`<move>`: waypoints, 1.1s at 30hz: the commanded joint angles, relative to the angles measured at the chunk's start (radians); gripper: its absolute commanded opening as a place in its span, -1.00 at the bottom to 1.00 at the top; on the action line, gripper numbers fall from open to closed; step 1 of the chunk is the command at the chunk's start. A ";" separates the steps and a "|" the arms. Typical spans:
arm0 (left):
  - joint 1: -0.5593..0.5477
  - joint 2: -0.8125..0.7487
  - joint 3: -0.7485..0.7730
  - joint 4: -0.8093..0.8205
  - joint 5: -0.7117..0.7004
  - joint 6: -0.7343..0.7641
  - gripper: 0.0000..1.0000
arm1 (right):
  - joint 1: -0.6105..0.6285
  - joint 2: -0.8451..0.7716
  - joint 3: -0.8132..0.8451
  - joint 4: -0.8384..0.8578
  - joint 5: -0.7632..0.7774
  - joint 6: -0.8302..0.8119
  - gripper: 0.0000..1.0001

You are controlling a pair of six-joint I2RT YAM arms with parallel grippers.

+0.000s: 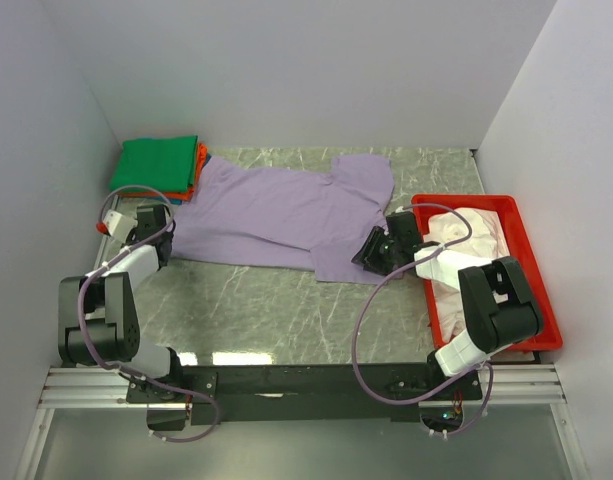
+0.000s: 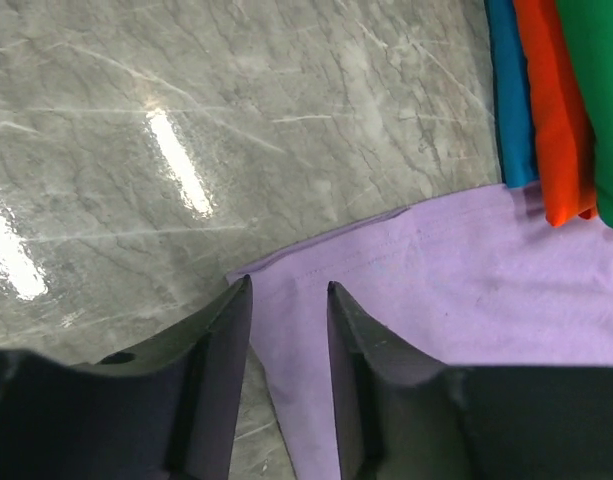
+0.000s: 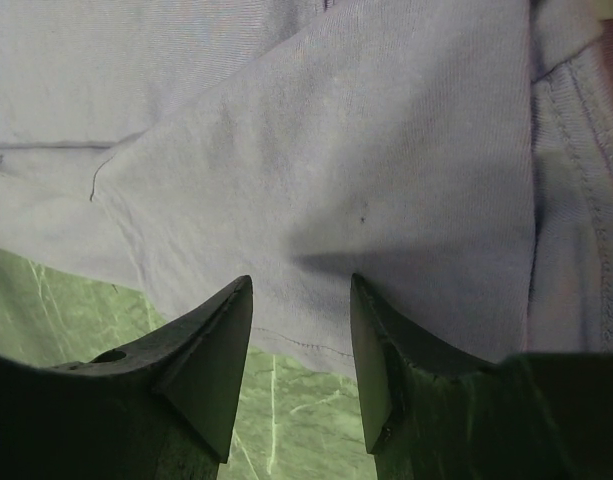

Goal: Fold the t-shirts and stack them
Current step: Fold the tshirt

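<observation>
A lavender t-shirt [image 1: 286, 215] lies spread flat across the middle of the table. My left gripper [image 1: 169, 228] is open at its left hem corner; in the left wrist view [image 2: 288, 288] the lavender cloth [image 2: 466, 290] lies between and under the fingers. My right gripper [image 1: 369, 252] is open at the shirt's right sleeve; in the right wrist view [image 3: 301, 282] the sleeve hem [image 3: 386, 180] lies between the fingers. A folded stack with a green shirt [image 1: 158, 162] on top, orange-red [image 1: 200, 160] and blue beneath, sits at the back left. A pale pinkish-white shirt [image 1: 471, 240] lies crumpled in the tray.
A red plastic tray [image 1: 531, 270] stands at the right, under my right arm. White walls close in the left, back and right sides. The folded stack shows in the left wrist view as blue [image 2: 510, 90], orange-red [image 2: 551, 100] and green [image 2: 601, 90] edges.
</observation>
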 commanded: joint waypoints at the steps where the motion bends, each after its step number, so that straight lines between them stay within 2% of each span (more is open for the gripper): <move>1: 0.003 -0.036 -0.009 -0.001 -0.038 -0.007 -0.16 | -0.006 -0.027 -0.003 -0.025 0.045 -0.010 0.02; 7: 0.005 -0.063 -0.037 -0.001 0.028 -0.044 0.16 | -0.008 -0.092 -0.019 -0.053 0.067 -0.008 0.05; 14: 0.005 -0.140 -0.084 0.045 0.146 -0.047 0.18 | -0.065 -0.202 -0.060 -0.091 0.089 -0.007 0.09; 26: -0.053 -0.237 -0.121 0.088 0.278 -0.027 0.21 | -0.066 -0.457 -0.215 -0.208 0.200 0.035 0.09; 33: -0.130 -0.270 -0.146 0.118 0.318 -0.056 0.22 | -0.066 -0.411 -0.252 -0.157 0.193 0.052 0.03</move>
